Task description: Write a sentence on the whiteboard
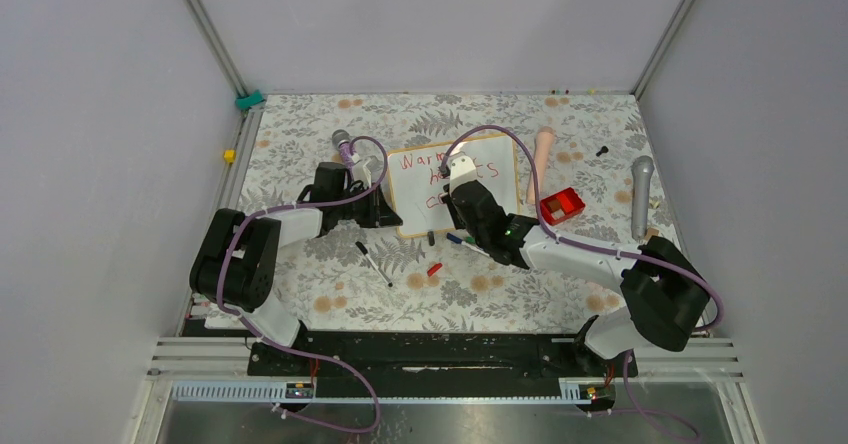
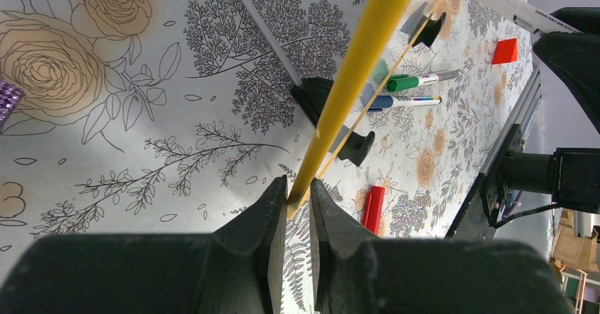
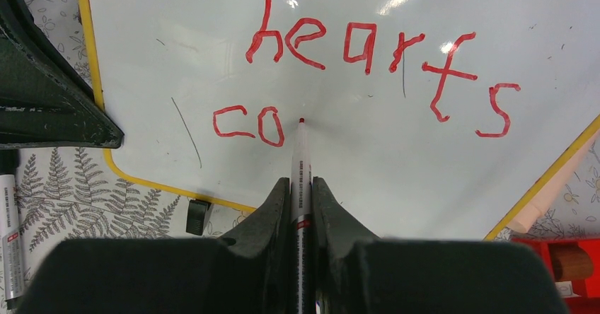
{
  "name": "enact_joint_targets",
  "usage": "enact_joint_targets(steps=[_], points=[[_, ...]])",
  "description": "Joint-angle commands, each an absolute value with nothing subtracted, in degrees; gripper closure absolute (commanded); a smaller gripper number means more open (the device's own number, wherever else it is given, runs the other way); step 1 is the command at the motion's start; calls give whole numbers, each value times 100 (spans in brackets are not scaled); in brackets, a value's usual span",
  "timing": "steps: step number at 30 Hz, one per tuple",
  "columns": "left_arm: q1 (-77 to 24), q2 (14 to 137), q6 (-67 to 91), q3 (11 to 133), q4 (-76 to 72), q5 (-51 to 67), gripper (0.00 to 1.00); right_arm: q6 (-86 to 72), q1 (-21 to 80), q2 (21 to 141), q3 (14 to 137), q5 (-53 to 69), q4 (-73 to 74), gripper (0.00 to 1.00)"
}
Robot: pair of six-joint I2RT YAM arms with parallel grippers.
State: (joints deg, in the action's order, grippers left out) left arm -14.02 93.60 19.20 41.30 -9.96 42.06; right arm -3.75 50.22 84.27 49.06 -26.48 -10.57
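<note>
Pinches a red marker between the jaws of the right gripper, tip on the whiteboard just right of "co". Clamps the board's yellow frame edge in the near-closed jaws of the left gripper. Shows "hearts" above "co" in the sentence, board mid-table on the floral cloth.

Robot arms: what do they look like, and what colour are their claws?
The left arm and the right arm have chunky black joints and white links. A purple cable loops along each. The left claw and right claw each have two dark, wedge-shaped fingers.
</note>
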Motion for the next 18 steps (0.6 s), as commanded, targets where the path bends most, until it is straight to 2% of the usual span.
enact_joint_targets(steps=[1, 18], points=[[-1352, 9363, 1828, 4324, -1099, 4020, 100, -443, 4970, 8483, 5135, -2743, -1004, 100], [-1349, 9384, 1834, 4324, -1123, 4034, 100, -535, 4970, 8414, 4953, -2527, -830, 100]])
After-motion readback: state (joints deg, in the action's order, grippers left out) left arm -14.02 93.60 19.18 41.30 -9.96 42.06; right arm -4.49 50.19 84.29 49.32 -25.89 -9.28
